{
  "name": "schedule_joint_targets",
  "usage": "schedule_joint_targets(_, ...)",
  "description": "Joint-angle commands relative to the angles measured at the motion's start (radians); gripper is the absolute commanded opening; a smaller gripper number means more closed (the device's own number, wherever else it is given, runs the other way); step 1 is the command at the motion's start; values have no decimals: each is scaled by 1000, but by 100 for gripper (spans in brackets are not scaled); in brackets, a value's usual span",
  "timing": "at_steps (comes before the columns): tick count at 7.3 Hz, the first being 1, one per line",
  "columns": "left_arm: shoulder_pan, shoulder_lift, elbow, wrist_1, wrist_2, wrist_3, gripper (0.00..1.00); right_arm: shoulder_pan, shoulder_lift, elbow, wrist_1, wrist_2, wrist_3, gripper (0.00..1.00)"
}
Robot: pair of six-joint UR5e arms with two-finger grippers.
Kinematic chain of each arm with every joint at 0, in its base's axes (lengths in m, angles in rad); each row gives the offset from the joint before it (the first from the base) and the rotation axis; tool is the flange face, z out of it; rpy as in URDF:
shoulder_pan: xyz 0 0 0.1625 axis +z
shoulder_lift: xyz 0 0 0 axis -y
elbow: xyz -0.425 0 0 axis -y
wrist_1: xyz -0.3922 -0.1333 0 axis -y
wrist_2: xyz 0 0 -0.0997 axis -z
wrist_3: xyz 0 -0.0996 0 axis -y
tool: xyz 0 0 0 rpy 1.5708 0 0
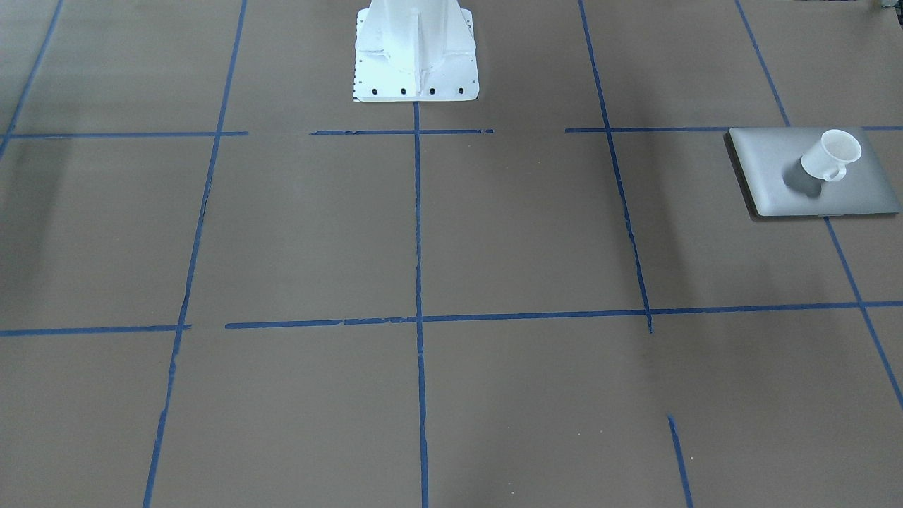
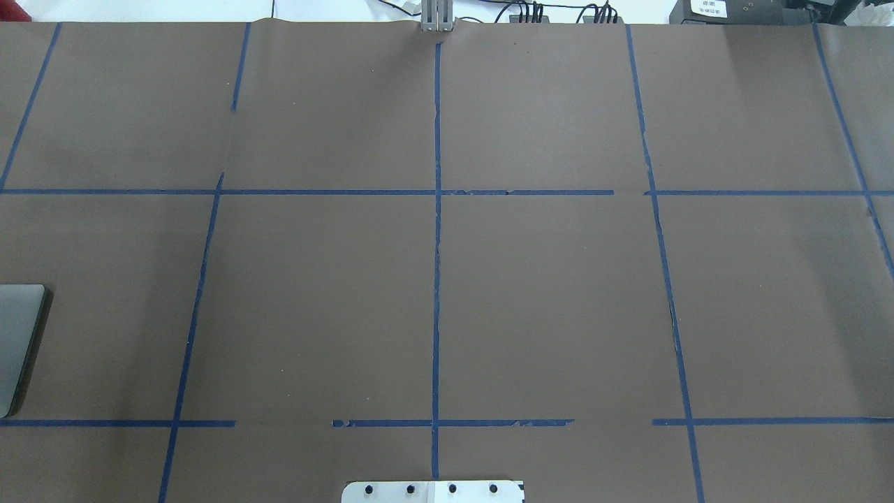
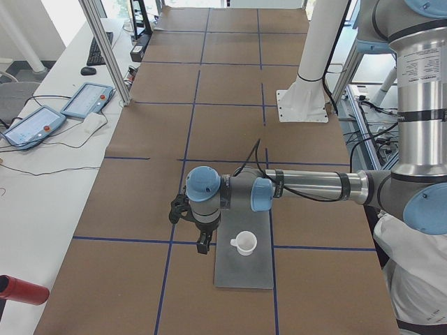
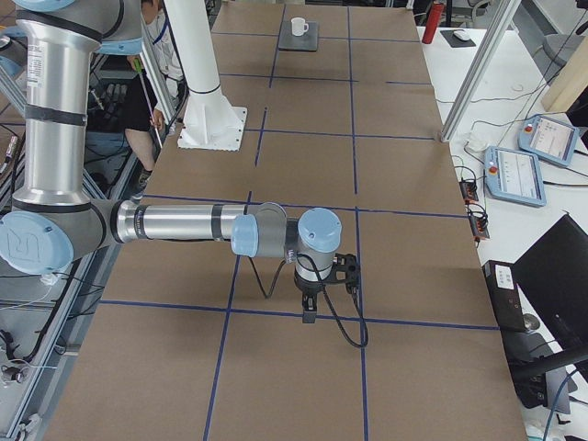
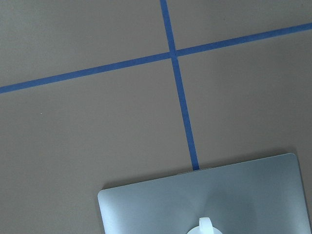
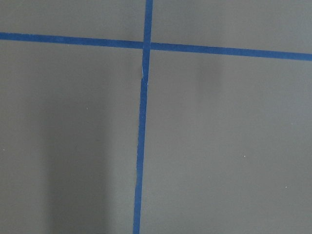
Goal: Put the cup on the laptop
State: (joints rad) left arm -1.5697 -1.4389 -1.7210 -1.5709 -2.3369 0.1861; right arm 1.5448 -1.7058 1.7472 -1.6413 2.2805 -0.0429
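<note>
1. Nearest, in the view from the counter's left end, the laptop (image 3: 244, 272) is seen lying flat and closed on the brown counter (image 3: 140, 209), its long sides running from 6 to 12 o'clock.
2. The cup (image 3: 245, 242) is stood upright on the lid, rim up, within the lid's 12 o'clock half in that view. Its loop handle is turned toward 9 o'clock.
3. The left pincer (image 3: 202, 248) is hung from the left arm (image 3: 314, 185) at the cup's 9 o'clock, fingers pointed down, beside the laptop's 9 o'clock edge. It is near the cup's handle but apart from it, and nothing is gripped. How wide its fingers are set cannot be told, since it is shown only in this side view.
4. Through the left wrist camera, the lid's edge and the top of the cup's handle are caught at 6 o'clock of the picture, with a cross of blue tape (image 5: 171, 53) toward 12 o'clock.
5. Farther along the counter, a white pedestal (image 3: 305, 94) is seen bolted down, at about 1 o'clock from the cup.
6. Farthest from the laptop, the right pincer (image 4: 310, 314) is shown in the right-end view, pointed down well above the counter. The laptop and cup are well apart from it, at 12 o'clock at the counter's far end. Its opening cannot be told either.
</note>
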Motion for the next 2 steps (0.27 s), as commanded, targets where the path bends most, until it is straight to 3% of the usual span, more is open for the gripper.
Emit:
schedule_joint_targets(1, -1, 0, 0, 0, 1, 0, 100, 0, 0, 0, 0, -1, 0, 100)
schedule_joint_targets(2, 0, -2, 0, 0, -1, 1, 100, 0, 0, 0, 0, -1, 0, 100)
